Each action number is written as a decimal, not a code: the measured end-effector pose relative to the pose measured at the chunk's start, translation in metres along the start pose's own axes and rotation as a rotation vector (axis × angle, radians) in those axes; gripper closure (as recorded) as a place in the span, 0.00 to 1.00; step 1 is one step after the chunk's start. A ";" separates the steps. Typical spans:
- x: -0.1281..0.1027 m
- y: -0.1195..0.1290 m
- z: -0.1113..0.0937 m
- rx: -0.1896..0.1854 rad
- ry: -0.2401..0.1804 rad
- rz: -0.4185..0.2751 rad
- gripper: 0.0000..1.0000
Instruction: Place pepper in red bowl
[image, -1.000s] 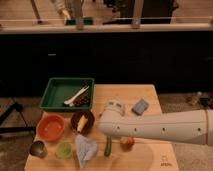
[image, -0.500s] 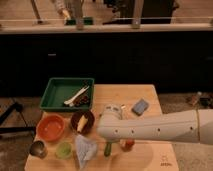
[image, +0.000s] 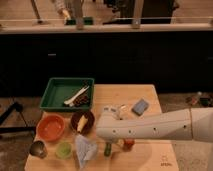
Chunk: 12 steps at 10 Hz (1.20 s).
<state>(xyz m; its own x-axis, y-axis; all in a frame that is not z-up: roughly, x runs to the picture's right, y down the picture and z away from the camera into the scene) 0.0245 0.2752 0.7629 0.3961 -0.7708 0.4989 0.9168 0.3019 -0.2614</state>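
1. A light wooden table (image: 150, 95) fills the lower half of the frame. Behind it runs a dark counter front, with a railing across the top.
2. A white robot arm (image: 155, 127) enters from the right edge and reaches across the table to the lower centre.
3. The gripper (image: 109, 141) sits at the arm's left end, low over the middle of the table and mostly hidden by the arm. Whether it is spread or closed on anything cannot be told.
4. The pepper (image: 107, 149) shows as a short dark green shape just under the arm's end, right at the gripper. It lies between a pale blue packet (image: 85, 149) and a red-orange fruit (image: 128, 144).
5. The red bowl (image: 51, 127) stands at lower left, well apart from the pepper.
6. A dark bowl (image: 82, 121) holding a yellow item stands just right of the red bowl.
7. A green tray (image: 50, 95) occupies the table's upper left.
8. A light green cup (image: 63, 149) and a metal cup (image: 38, 148) stand in front of the red bowl.
9. A blue block (image: 140, 106) lies above the arm.
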 end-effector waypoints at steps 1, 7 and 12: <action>-0.001 0.000 0.004 -0.004 -0.001 0.001 0.20; 0.005 -0.003 0.022 -0.024 -0.018 0.023 0.23; 0.000 -0.005 0.030 -0.035 -0.045 0.021 0.72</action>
<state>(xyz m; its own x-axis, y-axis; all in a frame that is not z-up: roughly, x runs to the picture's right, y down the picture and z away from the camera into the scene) 0.0218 0.2901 0.7887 0.4177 -0.7381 0.5298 0.9063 0.2974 -0.3001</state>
